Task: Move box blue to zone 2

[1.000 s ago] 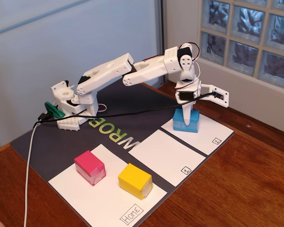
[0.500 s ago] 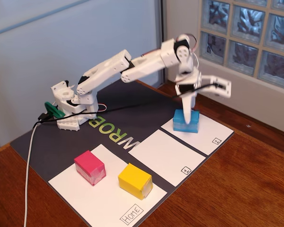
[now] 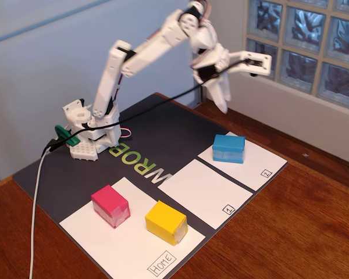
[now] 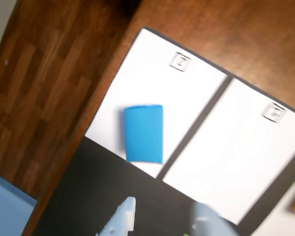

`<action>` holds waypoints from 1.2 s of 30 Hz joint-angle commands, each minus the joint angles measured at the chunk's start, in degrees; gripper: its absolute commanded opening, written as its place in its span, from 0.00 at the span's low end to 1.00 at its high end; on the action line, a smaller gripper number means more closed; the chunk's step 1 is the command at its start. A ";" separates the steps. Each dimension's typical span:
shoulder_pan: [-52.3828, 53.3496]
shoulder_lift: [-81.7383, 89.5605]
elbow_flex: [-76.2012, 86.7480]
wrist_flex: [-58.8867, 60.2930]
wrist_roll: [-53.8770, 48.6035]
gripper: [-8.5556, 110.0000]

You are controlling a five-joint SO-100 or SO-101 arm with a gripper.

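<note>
Blue box (image 3: 228,148) lying on zone 2 (image 3: 262,163); gripper (image 3: 238,78) raised, spread, empty.

Fixed view: matte rectangular block with a paler lower band, at the zone's end farthest from its boxed "2"; gripper high above it. Likely light and rigid, best pinched across the short flat sides. Wrist view: box (image 4: 143,133) on the smooth white paper (image 4: 157,81), fingertip (image 4: 124,216) blurred at the bottom edge.

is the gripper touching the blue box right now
Apart. In the fixed view the gripper hangs raised in the air, well above the blue box, which sits alone on zone 2 with clear space between them.
</note>
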 commanded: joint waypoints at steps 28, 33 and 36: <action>35.60 82.00 96.15 -8.00 -9.32 0.07; 37.00 85.96 104.94 -13.54 -10.55 0.07; 38.50 85.96 110.13 -17.84 -12.74 0.07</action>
